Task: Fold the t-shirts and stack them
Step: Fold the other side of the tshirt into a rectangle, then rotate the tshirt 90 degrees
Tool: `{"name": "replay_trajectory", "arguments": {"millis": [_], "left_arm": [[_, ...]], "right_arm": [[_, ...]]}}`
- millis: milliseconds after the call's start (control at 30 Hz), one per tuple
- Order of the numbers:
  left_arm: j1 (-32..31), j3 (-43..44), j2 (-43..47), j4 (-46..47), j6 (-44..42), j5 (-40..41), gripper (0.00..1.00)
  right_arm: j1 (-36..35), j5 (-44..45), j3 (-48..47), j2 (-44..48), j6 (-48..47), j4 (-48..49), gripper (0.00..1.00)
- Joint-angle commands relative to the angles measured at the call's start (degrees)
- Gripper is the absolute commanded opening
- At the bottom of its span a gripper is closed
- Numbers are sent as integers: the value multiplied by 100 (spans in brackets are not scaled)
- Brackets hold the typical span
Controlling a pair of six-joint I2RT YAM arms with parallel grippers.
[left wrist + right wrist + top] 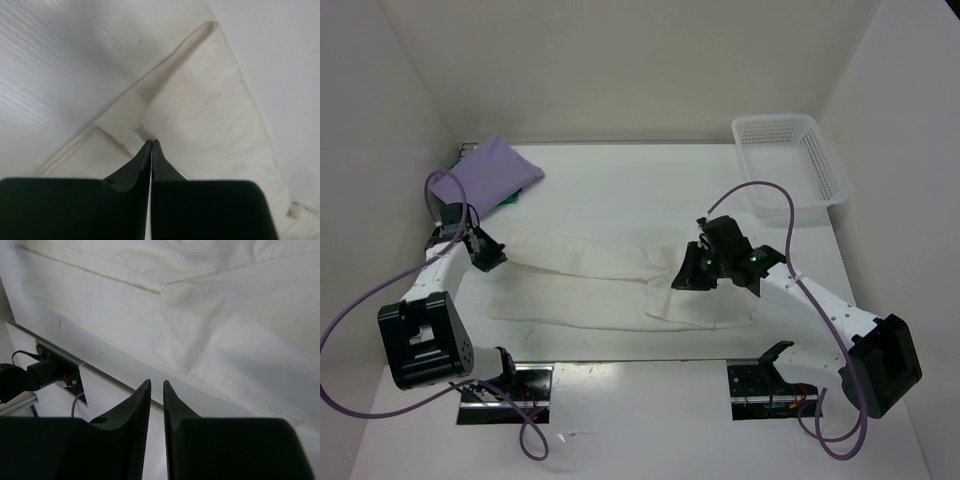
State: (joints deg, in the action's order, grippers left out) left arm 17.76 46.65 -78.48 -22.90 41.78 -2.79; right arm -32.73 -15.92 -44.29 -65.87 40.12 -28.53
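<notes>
The white t-shirt (600,285) lies spread flat and partly folded across the middle of the table. My left gripper (490,250) is at its left end. In the left wrist view its jaws are pressed together at the tips (151,142) on a small pucker of the white t-shirt (210,115). My right gripper (685,275) hovers over the shirt's right part. In the right wrist view its fingers (156,382) stand a little apart with nothing between them, just off the hem of the white t-shirt (225,315). A folded light purple t-shirt (490,172) lies at the back left on a green one (518,194), which only peeks out.
A white mesh basket (790,160) stands at the back right corner. White walls close in the table at the back and both sides. Purple cables (760,190) loop off both arms. Dark mounting plates (505,395) sit at the near edge.
</notes>
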Motion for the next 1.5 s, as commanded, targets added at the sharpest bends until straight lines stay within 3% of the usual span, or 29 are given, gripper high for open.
{"name": "replay_trajectory", "arguments": {"millis": [0, 167, 400, 433, 467, 500, 567, 667, 767, 800, 867, 1000, 1200, 1333, 1467], "left_arm": [[26, 318, 324, -539, -275, 59, 0], [26, 248, 377, -954, -346, 139, 0], [26, 353, -273, -1225, -346, -249, 5], [26, 353, -273, -1226, -285, -249, 10], [78, 301, -273, -1226, -223, -318, 27], [192, 300, -212, -1226, -223, -319, 37], [263, 300, 7, -1157, -153, -319, 47], [263, 669, 26, -807, -39, -502, 42], [-587, 915, -105, -166, 259, -346, 40], [-1042, 994, -211, -50, 261, -284, 40], [-1326, 1161, -709, 153, 331, -345, 40], [-1188, 873, -1432, 636, 331, -530, 40], [-634, 609, -2048, 891, 23, -99, 41], [-64, 608, -2285, 892, 23, -222, 41], [-9, 731, -1945, 945, 23, -433, 41]], "right_arm": [[39, -69, 8, -66, -136, 182, 21], [152, 160, -97, -67, -13, 67, 21], [855, 906, -255, -67, 40, 6, 21], [1013, 968, -255, -67, 101, 119, 21], [1066, 1020, -255, -67, 171, 190, 21], [1067, 1212, -194, -119, 172, 295, 21], [1067, 1302, -141, -233, 330, 497, 21], [1120, 1355, -88, -576, 470, 1014, 12], [1120, 1521, -27, -1085, 576, 1427, 0], [1120, 1522, 34, -1234, 576, 1543, 0], [1120, 1670, 35, -1656, 663, 1684, 0], [1243, 1724, 219, -1930, 840, 1939, 0], [1471, 1865, 325, -1992, 954, 1888, 0], [1471, 1865, 158, -2098, 884, 1633, 0], [1410, 1865, 158, -1658, 805, 1509, 0]]}}
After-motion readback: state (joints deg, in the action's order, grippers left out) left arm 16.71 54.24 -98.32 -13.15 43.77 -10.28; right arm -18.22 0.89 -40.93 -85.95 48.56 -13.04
